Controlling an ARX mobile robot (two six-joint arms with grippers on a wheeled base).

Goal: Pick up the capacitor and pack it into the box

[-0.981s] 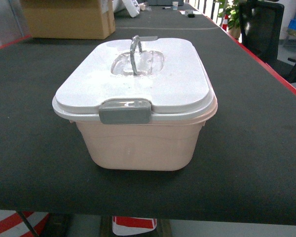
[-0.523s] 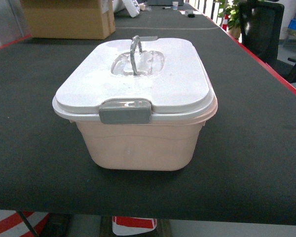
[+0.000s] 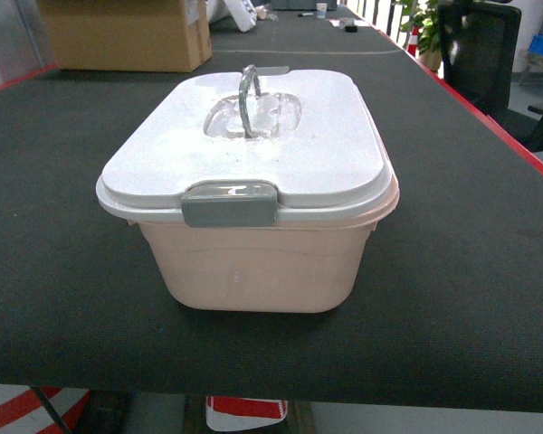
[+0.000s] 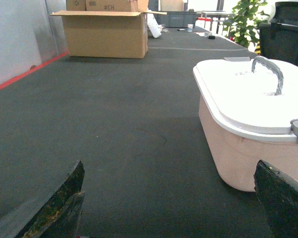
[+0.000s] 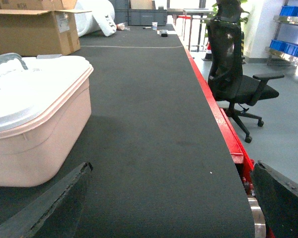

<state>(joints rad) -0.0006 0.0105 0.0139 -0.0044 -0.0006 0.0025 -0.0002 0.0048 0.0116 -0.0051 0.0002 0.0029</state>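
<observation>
The pink box (image 3: pixel 253 262) sits mid-table (image 3: pixel 54 271), white lid (image 3: pixel 253 145) on, its grey latch (image 3: pixel 229 202) facing the head camera and its grey handle (image 3: pixel 247 98) standing upright. No capacitor shows in any view. The left gripper (image 4: pixel 169 198) hovers low over the mat, just left of the box, jaws wide apart and holding nothing. The right gripper (image 5: pixel 169 198) sits on the box's other side near the red table edge (image 5: pixel 223 124), jaws spread too. A cardboard carton (image 3: pixel 127 34) stands at the far end, an office chair (image 5: pixel 233 74) beside the table.
</observation>
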